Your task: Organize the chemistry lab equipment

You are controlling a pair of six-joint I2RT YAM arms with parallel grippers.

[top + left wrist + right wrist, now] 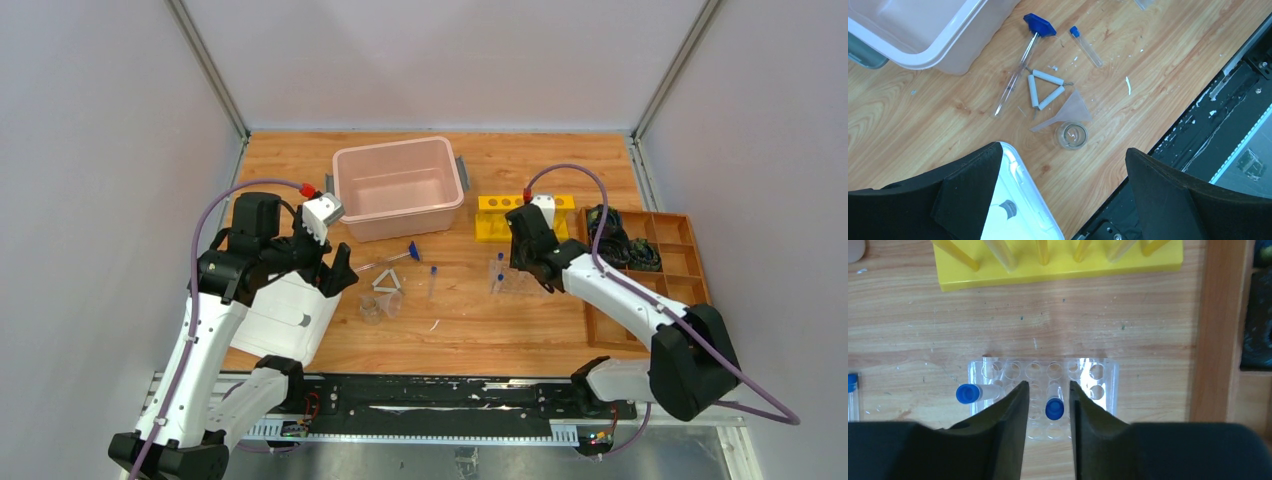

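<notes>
Right hand (1047, 385) sits over the clear tube rack (1098, 375), fingers slightly parted, straddling an upright blue-capped tube (1054, 409) without touching it, so released. Second tube (969, 393) leans in the rack's left holes. Third tube (1085, 45) lies on the worktop (923, 120) left of the rack. Farther left are the white triangle (1045, 89), cup (1072, 135) and blue-tipped rod (1018, 75), below the left hand (1063, 150), which is spread wide and empty.

My right gripper (1046, 386) hides the near edge of the clear plastic tube rack (1098, 385); the yellow plastic stand (1063, 270) ahead is cropped.

Bright even light, soft shadows, sharp focus
</notes>
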